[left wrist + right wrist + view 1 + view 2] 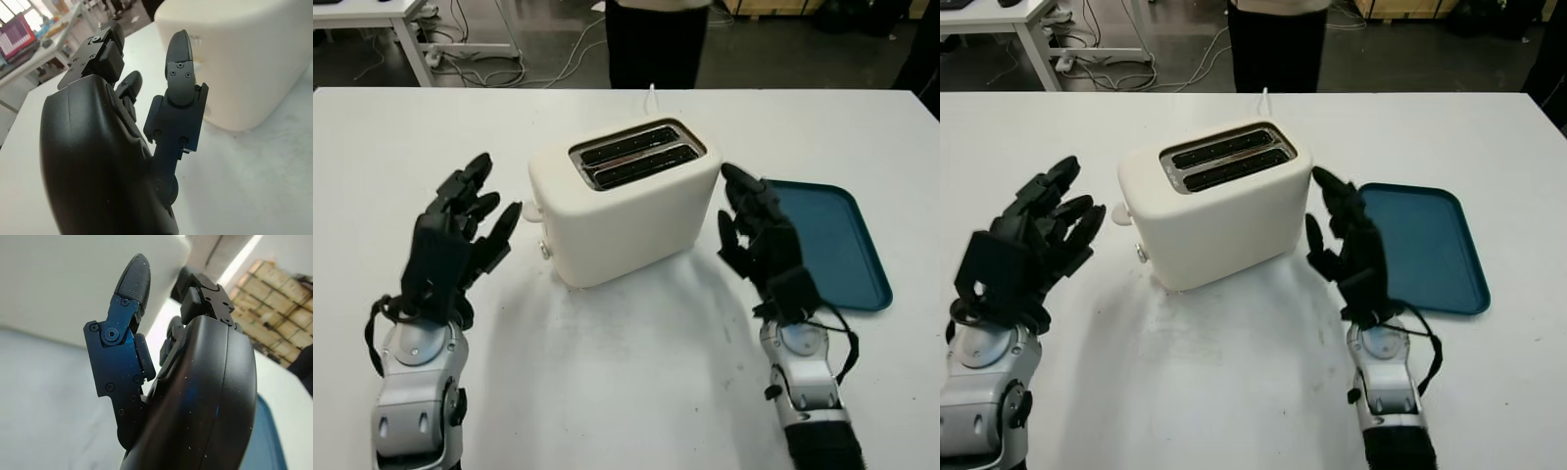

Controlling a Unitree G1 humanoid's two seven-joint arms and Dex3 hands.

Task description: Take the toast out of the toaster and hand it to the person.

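left hand (450, 245): open, raised off the table, palm turned inward, fingers pointing up and forward
right hand (759, 240): open, raised, palm facing inward
arms: both come in from the bottom edge, forearms angled forward

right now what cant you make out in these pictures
- Toast: the dark slots of the cream two-slot toaster hide whether any sits inside, head views.
- Person in dark clothes: cut off by the top edge; hands unseen.
- Flat teal plastic tray: near corner hidden behind the right robot hand.
- Left robot hand: open, left of the toaster.
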